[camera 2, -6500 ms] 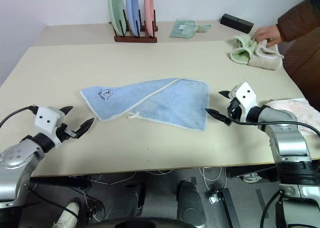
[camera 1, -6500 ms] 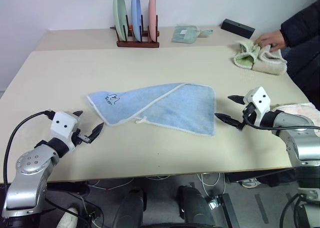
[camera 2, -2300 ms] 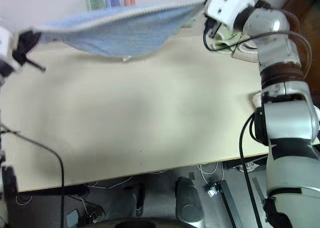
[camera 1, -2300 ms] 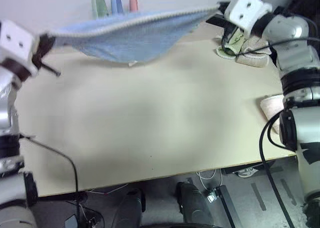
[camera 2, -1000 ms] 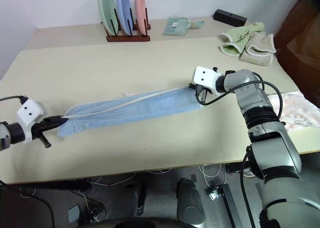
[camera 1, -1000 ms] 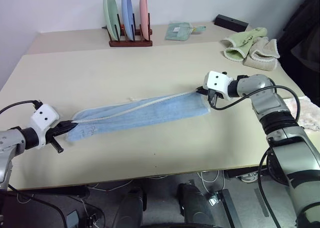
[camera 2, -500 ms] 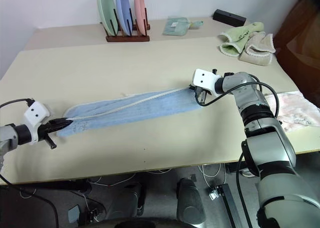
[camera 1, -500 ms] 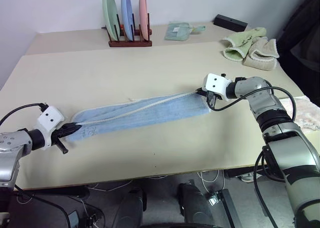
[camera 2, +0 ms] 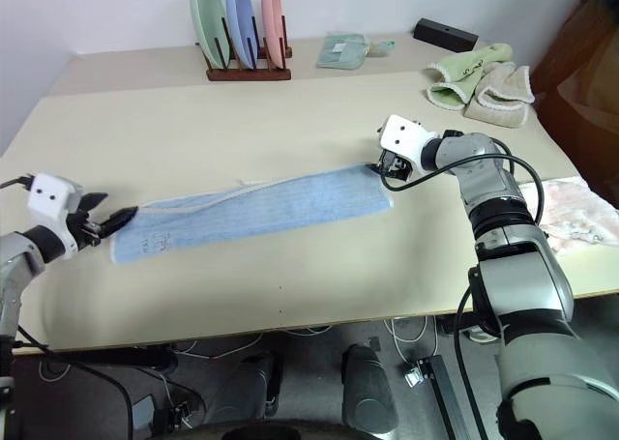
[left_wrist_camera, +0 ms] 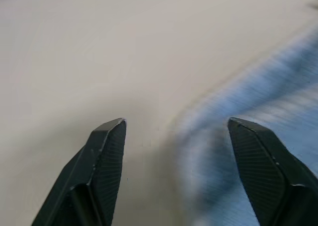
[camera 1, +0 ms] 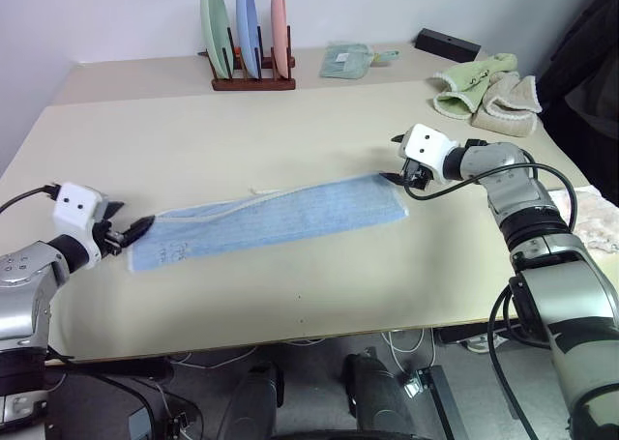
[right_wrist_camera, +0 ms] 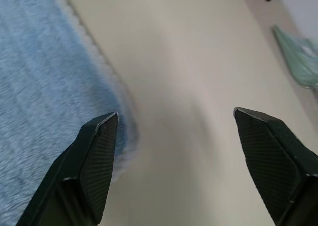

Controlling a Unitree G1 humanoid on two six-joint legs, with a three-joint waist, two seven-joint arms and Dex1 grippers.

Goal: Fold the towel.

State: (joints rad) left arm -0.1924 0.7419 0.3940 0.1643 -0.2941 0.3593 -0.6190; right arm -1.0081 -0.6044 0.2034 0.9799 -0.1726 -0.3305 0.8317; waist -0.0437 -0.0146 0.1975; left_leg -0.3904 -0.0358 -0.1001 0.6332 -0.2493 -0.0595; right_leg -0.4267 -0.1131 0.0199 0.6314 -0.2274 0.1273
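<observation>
The light blue towel [camera 1: 276,220] lies flat on the table as a long narrow strip with a whitish edge trim, running from near left to middle right. My left gripper [camera 1: 129,231] stands open just off the strip's left end, touching nothing; in the left wrist view its fingers [left_wrist_camera: 107,151] straddle the towel's edge [left_wrist_camera: 248,112]. My right gripper [camera 1: 395,160] is open at the strip's right end, just above the cloth. The right wrist view shows the towel's corner [right_wrist_camera: 44,87] beside one finger [right_wrist_camera: 97,156] and bare table between the two.
A wooden rack with three plates [camera 1: 248,36] stands at the back, a small green dustpan [camera 1: 349,61] and a black box [camera 1: 448,44] beside it. Green and beige fluffy towels [camera 1: 486,87] lie back right, a pink towel [camera 1: 592,220] at the right edge. A person's dark sleeve [camera 1: 590,58] shows far right.
Both grippers have opened and let go of the towel's ends. The strip now lies slack and flat. My left hand has drawn back a little from the left end.
</observation>
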